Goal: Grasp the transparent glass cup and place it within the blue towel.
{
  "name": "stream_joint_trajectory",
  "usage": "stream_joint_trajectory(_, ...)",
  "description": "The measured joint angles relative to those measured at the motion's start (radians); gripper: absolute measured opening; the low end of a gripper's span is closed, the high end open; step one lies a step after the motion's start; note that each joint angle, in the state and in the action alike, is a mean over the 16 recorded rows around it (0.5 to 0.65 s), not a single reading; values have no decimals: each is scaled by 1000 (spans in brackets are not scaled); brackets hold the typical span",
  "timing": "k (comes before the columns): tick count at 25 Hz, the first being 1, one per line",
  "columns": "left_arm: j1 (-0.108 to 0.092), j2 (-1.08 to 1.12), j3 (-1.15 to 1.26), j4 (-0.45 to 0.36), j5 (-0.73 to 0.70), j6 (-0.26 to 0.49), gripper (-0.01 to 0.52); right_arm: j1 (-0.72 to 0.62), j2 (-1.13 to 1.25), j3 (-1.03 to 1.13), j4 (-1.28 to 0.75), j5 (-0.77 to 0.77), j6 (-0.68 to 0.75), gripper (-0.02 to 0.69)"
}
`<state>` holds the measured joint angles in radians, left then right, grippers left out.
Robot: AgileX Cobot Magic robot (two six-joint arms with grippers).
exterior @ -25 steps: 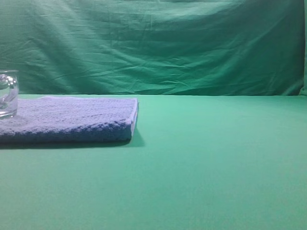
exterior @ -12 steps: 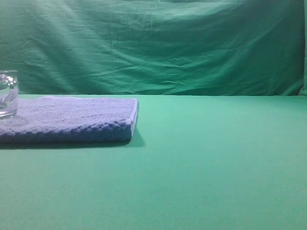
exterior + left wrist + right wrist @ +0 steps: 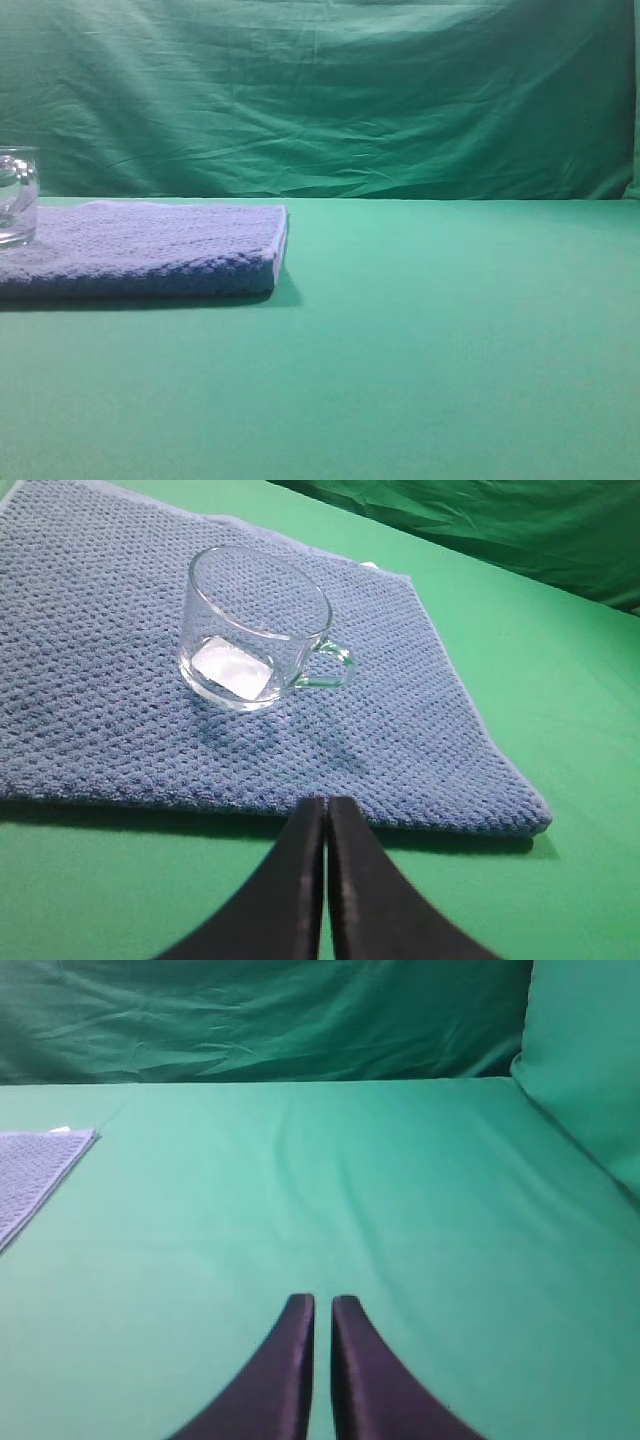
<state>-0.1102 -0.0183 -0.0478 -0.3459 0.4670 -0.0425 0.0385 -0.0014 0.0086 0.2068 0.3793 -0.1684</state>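
Resting unmoved, the transparent glass cup (image 3: 259, 630) stays on the blue towel (image 3: 120, 730).

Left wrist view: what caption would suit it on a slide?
Glass cup standing upright on the blue towel, the closed left hand empty just short of the towel's edge.

The glass cup (image 3: 258, 628) stands upright on the towel (image 3: 120, 730), on the table (image 3: 450, 330).

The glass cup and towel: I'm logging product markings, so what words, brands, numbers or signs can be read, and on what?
None: the transparent glass cup is plain clear glass.
None: the blue towel shows only its weave, no tag.
None: the green cloth bears no print.
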Motion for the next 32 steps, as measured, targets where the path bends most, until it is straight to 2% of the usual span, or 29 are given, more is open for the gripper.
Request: stream_joint_trajectory(32,0,0,0,0,0,0,0,0,-7,20,-8,9,-20,53)
